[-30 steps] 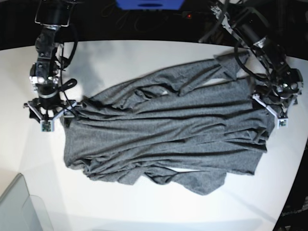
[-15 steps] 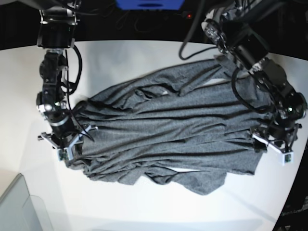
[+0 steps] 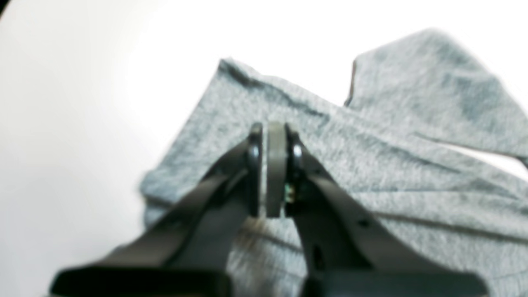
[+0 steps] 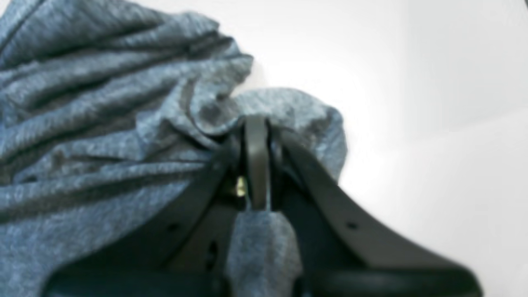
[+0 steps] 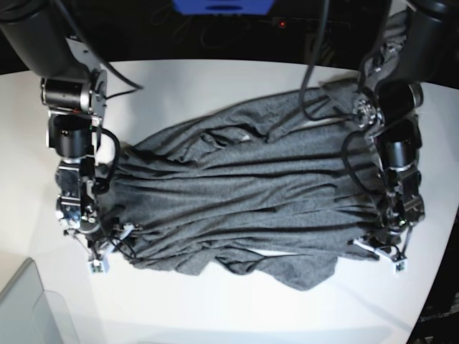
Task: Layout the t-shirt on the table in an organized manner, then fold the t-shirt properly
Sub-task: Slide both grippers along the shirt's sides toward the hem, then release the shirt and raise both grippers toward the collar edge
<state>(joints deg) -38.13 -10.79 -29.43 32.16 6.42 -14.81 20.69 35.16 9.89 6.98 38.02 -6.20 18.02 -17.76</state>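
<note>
The dark grey t-shirt [image 5: 251,193] lies spread and wrinkled across the white table [image 5: 215,79], one sleeve at the far right and a folded flap at the near edge. My right gripper [image 5: 99,254] is at the shirt's near left corner. In the right wrist view it [image 4: 255,123] is shut on a bunched fold of the t-shirt [image 4: 103,123]. My left gripper [image 5: 379,252] is at the near right corner. Its wrist view shows it [image 3: 274,132] shut with its tips pressed into the t-shirt [image 3: 412,165], though the picture is blurred.
A translucent grey bin corner [image 5: 29,308] sits at the near left of the table. A blue object [image 5: 222,6] and cables lie beyond the far edge. The table's curved edge runs down the right side [image 5: 441,272].
Both arms have slid along the shirt's sides toward the near edge. Both grippers went from open to shut at the near corners.
</note>
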